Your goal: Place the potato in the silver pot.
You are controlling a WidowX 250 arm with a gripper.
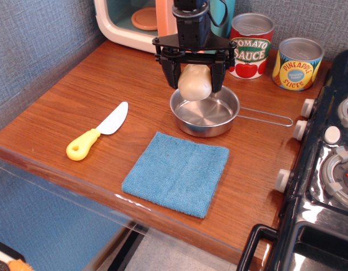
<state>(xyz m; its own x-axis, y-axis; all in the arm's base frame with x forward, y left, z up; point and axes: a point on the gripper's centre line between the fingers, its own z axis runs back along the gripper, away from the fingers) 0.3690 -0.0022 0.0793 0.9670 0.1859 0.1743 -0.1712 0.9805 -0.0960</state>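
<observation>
Gripper (194, 80) fingers clamped on the potato (194, 83), held above the far-left rim of the silver pot (206, 116): carrying done, lowering and release judged remaining.

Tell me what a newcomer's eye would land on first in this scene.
First, the black gripper at the back of the wooden counter, its jaws shut on the pale potato just above the silver pot. Next, the blue cloth at the front and the yellow-handled knife to its left.
</observation>
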